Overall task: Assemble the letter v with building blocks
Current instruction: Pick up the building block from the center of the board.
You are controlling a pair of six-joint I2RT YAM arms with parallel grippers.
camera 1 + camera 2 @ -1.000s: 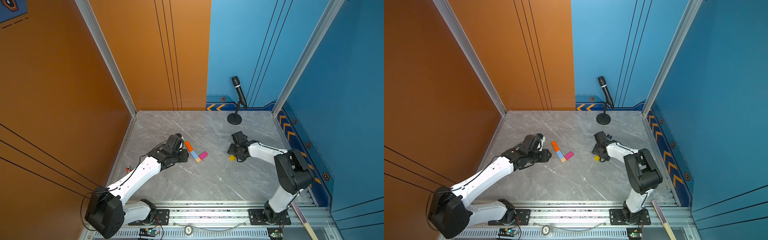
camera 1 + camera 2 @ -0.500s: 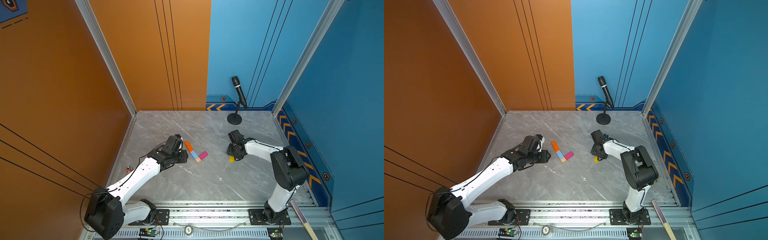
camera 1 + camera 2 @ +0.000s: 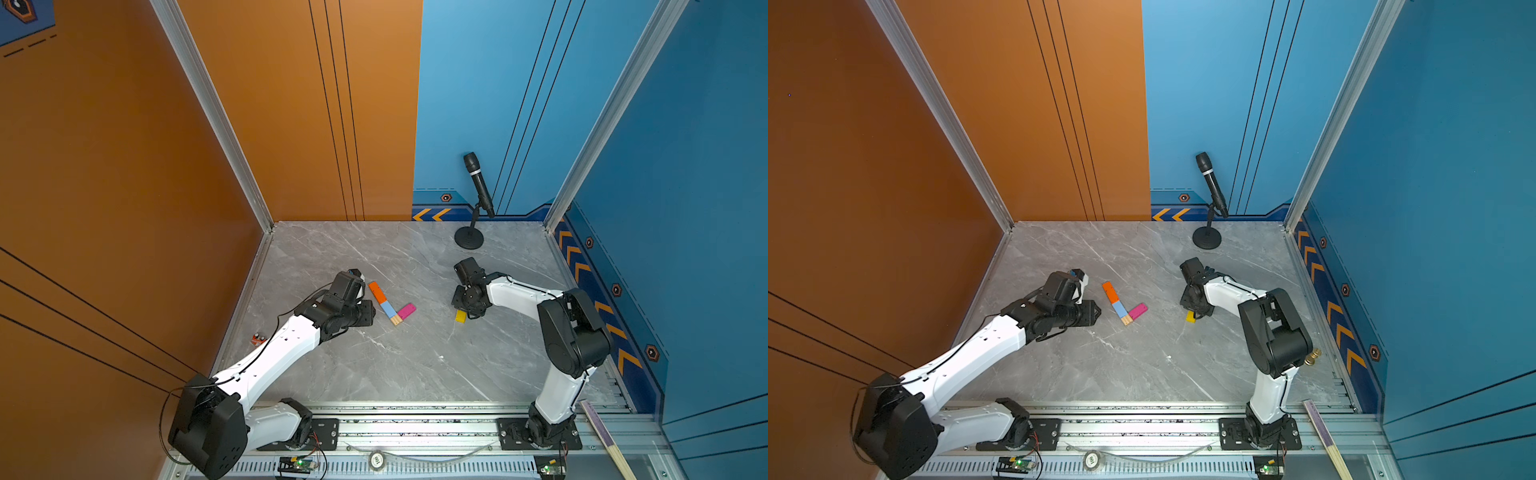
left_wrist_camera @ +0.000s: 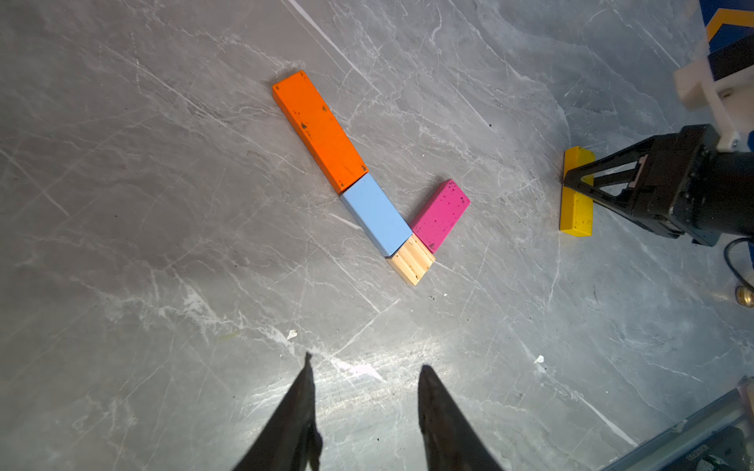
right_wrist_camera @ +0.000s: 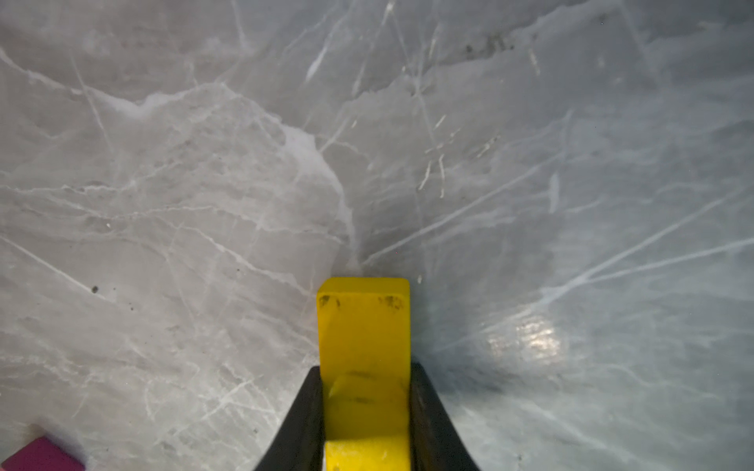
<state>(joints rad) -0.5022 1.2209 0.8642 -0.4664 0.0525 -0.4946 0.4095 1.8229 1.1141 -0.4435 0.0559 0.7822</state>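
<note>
The orange block (image 4: pixel 320 130), light blue block (image 4: pixel 376 214) and wood block (image 4: pixel 411 264) lie end to end in one line on the grey table. The pink block (image 4: pixel 440 214) angles off the wood block, starting the letter v (image 3: pixel 392 309). My left gripper (image 4: pixel 365 367) is open and empty, just left of that line in a top view (image 3: pixel 372 313). Further right, the yellow block (image 5: pixel 363 326) rests on the table, and my right gripper (image 5: pixel 365 375) is shut on its sides. A top view shows that gripper (image 3: pixel 467 309) above the block (image 3: pixel 460 316).
A microphone on a round stand (image 3: pixel 468 240) stands at the back. A small red-and-yellow gadget (image 3: pixel 258 340) lies by the left wall. A brass knob (image 3: pixel 1312 356) sits behind the right arm. A thin stick (image 3: pixel 602 436) lies at the front right rail.
My right gripper has closed its fingers onto the yellow block and shifted slightly toward the centre. The left arm and the placed blocks have not moved.
</note>
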